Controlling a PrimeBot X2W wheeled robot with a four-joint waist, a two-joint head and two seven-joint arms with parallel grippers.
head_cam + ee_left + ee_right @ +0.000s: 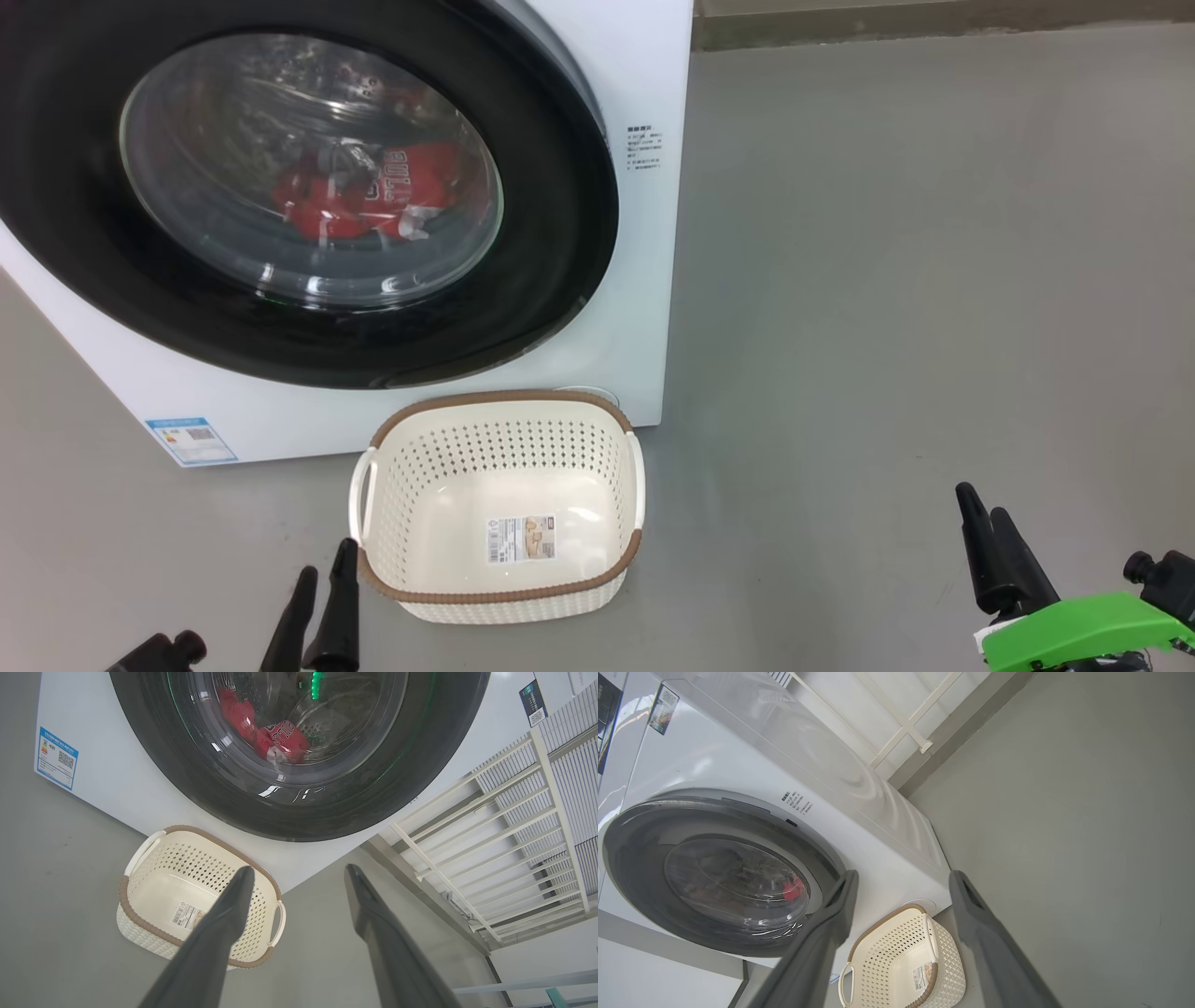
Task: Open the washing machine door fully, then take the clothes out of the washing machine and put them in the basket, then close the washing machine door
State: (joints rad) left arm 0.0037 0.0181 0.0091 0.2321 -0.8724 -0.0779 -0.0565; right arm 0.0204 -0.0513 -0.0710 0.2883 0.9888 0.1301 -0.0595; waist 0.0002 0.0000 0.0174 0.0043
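On the grey floor, the basket sits just before the washing machine
The washing machine door is closed, the clothes behind its glass; left gripper beside the basket, right gripper well apart; both spread wide, holding nothing

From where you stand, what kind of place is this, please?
Most likely a laundry area: a white front-loading washing machine stands on a bare grey floor, red clothes show through its round glass door, and a cream basket sits on the floor before it.
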